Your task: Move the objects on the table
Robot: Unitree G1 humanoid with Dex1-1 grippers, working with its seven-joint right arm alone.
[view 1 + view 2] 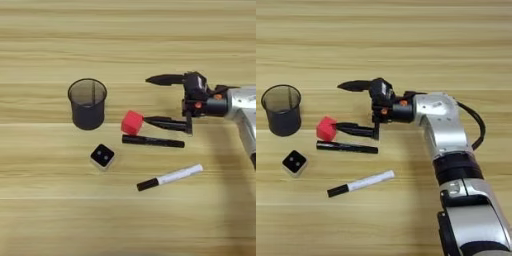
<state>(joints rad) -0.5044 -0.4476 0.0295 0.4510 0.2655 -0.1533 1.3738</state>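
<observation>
Objects lie in a small group near the middle of the light wood surface [50, 30], which has long streaks running side to side. Going from left to right, first comes one dark mesh cup [87, 103]. It stands upright and you can see through its sides. Below it and a bit to the right sits one small white block with a black top [102, 156], and two tiny pale dots show on that top. Next is one red cube [132, 122]. It looks soft, like foam, and it is turned a little. Just under the cube lies one slim black marker [153, 142], nearly flat across. Lower down lies one white marker with a black cap [170, 177]. Its cap end points left and sits lower than the other end.

The right gripper [148, 100] comes in from the right on a silver arm [442, 125] that bends up from the bottom right corner. Its two black fingers [164, 79] are spread wide apart and point left. The upper finger hangs over bare wood. The tip of the lower finger is right beside the red cube, and I cannot tell if it touches. Nothing sits between the fingers.
</observation>
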